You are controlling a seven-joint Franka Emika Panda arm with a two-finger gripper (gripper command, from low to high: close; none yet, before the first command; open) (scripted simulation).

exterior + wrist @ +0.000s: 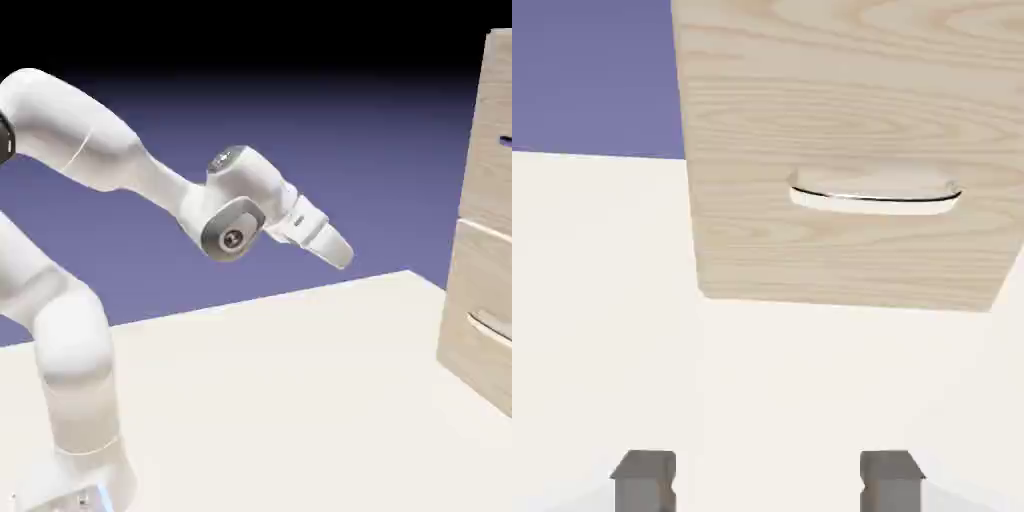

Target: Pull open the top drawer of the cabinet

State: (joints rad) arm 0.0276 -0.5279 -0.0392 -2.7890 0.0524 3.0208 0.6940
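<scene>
Biggest risk looked like the arm going for the wrong handle. The only handle (pixel 874 198) showing in the hand view sat low on the cabinet (pixel 480 250), and that seemed to be a lower drawer, not the top drawer (pixel 497 90) up at the cabinet's upper edge. The gripper (pixel 340 250) hung well short of the cabinet, jaws apart and holding nothing, fingertips (pixel 643 478) aimed below that handle, so a straight reach would probably miss low.
</scene>
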